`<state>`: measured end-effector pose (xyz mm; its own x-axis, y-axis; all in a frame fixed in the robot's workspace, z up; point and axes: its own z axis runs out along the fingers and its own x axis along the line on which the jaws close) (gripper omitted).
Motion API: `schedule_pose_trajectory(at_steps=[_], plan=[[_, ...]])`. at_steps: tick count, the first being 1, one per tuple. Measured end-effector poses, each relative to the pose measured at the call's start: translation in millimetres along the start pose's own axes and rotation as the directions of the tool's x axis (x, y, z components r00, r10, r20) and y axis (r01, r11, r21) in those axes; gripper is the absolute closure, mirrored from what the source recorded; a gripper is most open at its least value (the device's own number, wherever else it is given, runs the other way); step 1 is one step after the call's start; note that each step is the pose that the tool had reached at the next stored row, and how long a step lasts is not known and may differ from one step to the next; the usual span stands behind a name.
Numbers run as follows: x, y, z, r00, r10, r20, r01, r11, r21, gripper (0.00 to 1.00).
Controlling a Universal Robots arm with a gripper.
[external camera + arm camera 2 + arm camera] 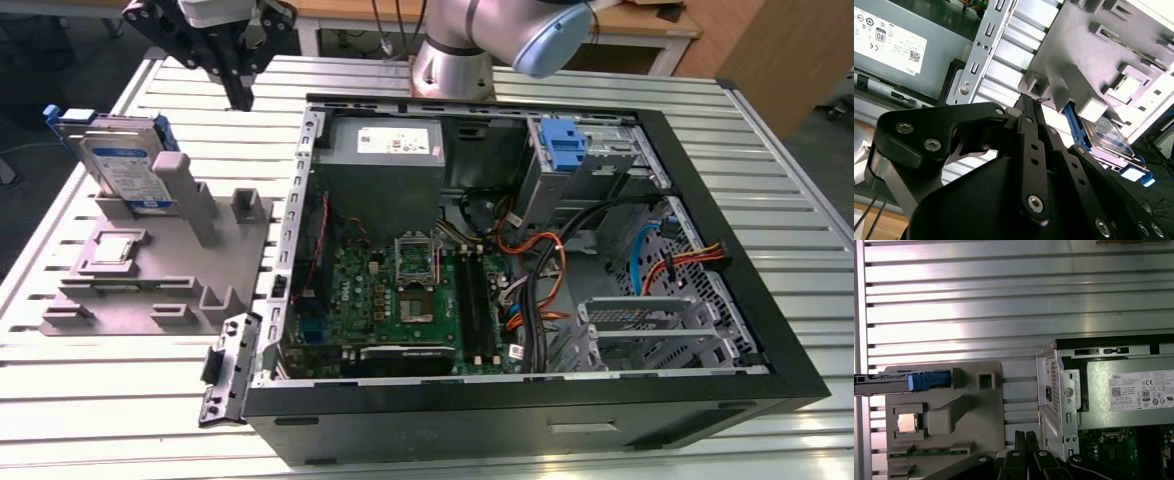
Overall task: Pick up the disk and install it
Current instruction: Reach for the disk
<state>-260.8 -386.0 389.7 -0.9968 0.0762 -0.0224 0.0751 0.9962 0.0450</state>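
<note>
Exterior view – a slatted alum. table [80, 400], ribbed and shiny, carries a matte grey plastic stand [160, 265] w/ blocky upright posts. The disk [114, 165] stands on edge in a slot of the stand, slightly tilted. It's a flat silver-grey rectangle w/ a white-and-blue label facing the camera and a blue plastic frame along its edges. Just beside the stand, on the exterior view's right, sits the open black PC case [467, 425], w/ sheet-metal walls, a green mobo [400, 290], a grey PSU box [387, 150] w/ a white sticker, and orange and black cables [554, 265]. The gripper [243, 98], a black angular linkage, hangs higher than the stand and apart from the disk. Its fingers are pressed together w/ nothing between them.

Second wrist view – the gripper [1028, 99] is black bars w/ silver screw heads, tapering to a closed tip near the stand's [1089, 45] edge. The disk [1106, 137] sits in the stand, metal face and blue frame showing, untouched. The PSU box [889, 40] lies well apart from the stand.

First wrist view – the disk [884, 384] appears edge-on as a thin dark slab w/ a blue tab, upright at the end of the stand [969, 405] away from the PC case [1064, 390]. A small square metal-topped chip [906, 422] rests in a recess of the stand. The gripper [1025, 436] hovers between stand and case, fingertips [1019, 442] touching each other.
</note>
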Motion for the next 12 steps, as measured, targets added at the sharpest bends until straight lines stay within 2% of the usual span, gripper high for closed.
schedule_pose_trajectory(at_steps=[4,7,12], plan=[[9.6,3.8,0.5,1.0,0.0,-0.0006,0.0,1.0,0.0002,0.85],[15.2,5.4,1.1,1.0,0.0,-0.0038,0.0,1.0,0.0004,0.85],[17.2,5.5,1.2,1.0,0.0,-0.0053,0.0,1.0,0.0005,0.85]])
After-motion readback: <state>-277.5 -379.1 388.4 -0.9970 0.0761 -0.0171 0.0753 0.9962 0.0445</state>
